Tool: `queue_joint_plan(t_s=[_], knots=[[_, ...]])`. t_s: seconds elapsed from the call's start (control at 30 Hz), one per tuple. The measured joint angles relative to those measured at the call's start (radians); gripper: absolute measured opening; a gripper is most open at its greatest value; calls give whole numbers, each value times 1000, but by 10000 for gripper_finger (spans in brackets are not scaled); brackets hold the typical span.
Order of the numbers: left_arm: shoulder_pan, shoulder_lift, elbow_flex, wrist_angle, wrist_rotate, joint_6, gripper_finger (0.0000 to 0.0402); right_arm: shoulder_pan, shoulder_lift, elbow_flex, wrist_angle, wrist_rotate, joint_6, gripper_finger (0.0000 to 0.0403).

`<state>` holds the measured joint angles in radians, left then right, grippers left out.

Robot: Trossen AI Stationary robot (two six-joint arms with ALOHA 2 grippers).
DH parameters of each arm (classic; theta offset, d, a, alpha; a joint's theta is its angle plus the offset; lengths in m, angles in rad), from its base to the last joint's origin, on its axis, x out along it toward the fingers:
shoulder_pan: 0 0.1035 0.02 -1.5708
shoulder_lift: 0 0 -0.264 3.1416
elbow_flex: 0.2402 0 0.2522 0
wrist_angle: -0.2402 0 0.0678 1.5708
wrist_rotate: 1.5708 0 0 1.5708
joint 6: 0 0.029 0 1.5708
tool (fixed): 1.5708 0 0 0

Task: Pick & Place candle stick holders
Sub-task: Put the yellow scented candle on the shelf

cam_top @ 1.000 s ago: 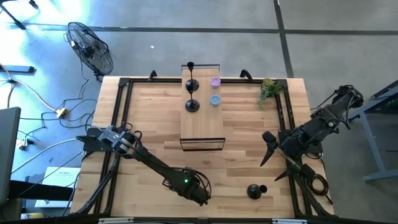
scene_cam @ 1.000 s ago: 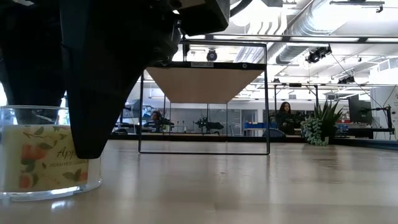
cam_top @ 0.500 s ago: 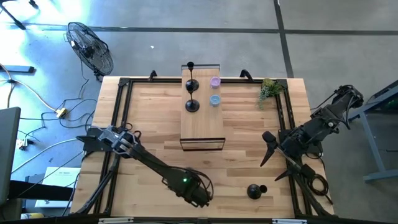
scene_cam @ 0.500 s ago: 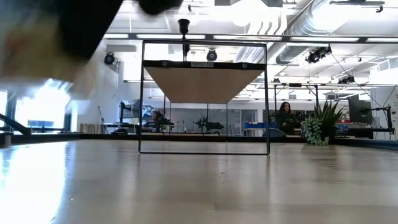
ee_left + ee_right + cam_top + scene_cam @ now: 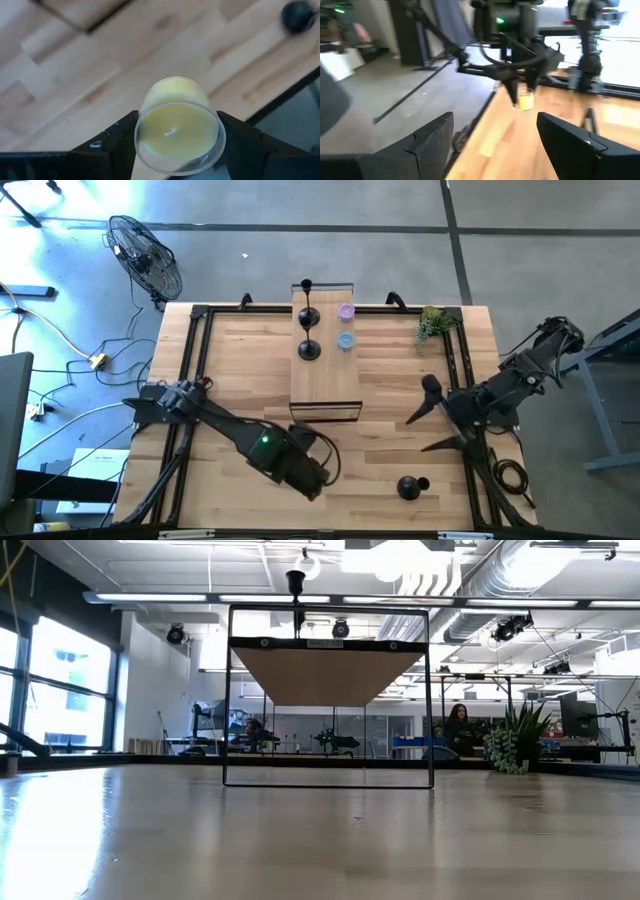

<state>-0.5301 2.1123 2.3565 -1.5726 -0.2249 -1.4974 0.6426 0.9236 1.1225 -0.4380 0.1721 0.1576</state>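
Candlestick holders of matte black, each a rounded bulb with a thin stem, number three in the high view: two (image 5: 309, 317) (image 5: 309, 349) stand upright on the raised light-wood shelf with a black wire frame (image 5: 325, 375) at the far middle of the pale wooden table (image 5: 390, 380), beside a small purple cup (image 5: 346, 311) and a small blue cup (image 5: 346, 340); the third holder (image 5: 410, 487) lies near the front edge, right of centre, well apart from both grippers. Left gripper (image 5: 176, 137) hangs above the front of the table, its dark fingers (image 5: 117, 142) clamped on either side of a clear glass jar candle with yellow wax (image 5: 177, 127), lifted off the surface. Right gripper (image 5: 492, 137) hovers over the table's right side with its fingers (image 5: 430, 135) wide apart and nothing between them. A small green plant (image 5: 432, 325) sits at the far right corner.
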Motion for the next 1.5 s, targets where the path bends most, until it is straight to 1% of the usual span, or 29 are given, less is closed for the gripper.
queue_joint_plan(t_s=[0.1, 0.23, 0.4, 0.47, 0.6, 0.67, 0.83, 0.9, 1.0, 1.17, 1.2, 1.27, 1.33, 1.4, 1.5], knots=[[11, -29, 0, -1, -71, 23, 223, -1, 25, 0, 7, 42, 12, 281], [43, -46, 0, 3, -120, 102, 223, -7, 76, 0, 9, 70, 22, 281], [80, -46, 0, 8, -98, 243, 223, -25, 141, 0, 9, 72, 23, 281], [91, -46, 0, 9, -94, 275, 223, -37, 162, 0, 9, 73, 21, 281], [106, -51, 0, 46, -98, 339, 223, -65, 206, 0, 9, 127, 24, 281], [106, -60, -1, 73, -109, 383, 223, -86, 223, 0, 12, 121, 63, 281], [104, -92, 0, 143, -181, 510, 223, -163, 233, 0, 109, -95, 287, 281], [99, -103, 0, 169, -219, 562, 223, -197, 228, 0, 122, -162, 356, 281], [96, -123, 0, 224, -303, 637, 223, -240, 226, 0, 144, -235, 408, 281], [98, -145, 0, 243, -331, 778, 223, -289, 236, 0, 193, -315, 424, 281], [98, -146, 0, 243, -328, 810, 223, -303, 236, 0, 210, -336, 391, 281], [99, -156, 0, 240, -298, 864, 223, -326, 226, 5, 233, -368, 274, 281], [101, -168, -1, 237, -244, 891, 223, -341, 213, 18, 227, -335, 141, 281], [111, -183, 0, 238, -192, 911, 223, -346, 210, 33, 218, -250, 7, 281], [135, -197, 0, 238, -128, 925, 223, -346, 222, 38, 202, -68, -130, 281]])
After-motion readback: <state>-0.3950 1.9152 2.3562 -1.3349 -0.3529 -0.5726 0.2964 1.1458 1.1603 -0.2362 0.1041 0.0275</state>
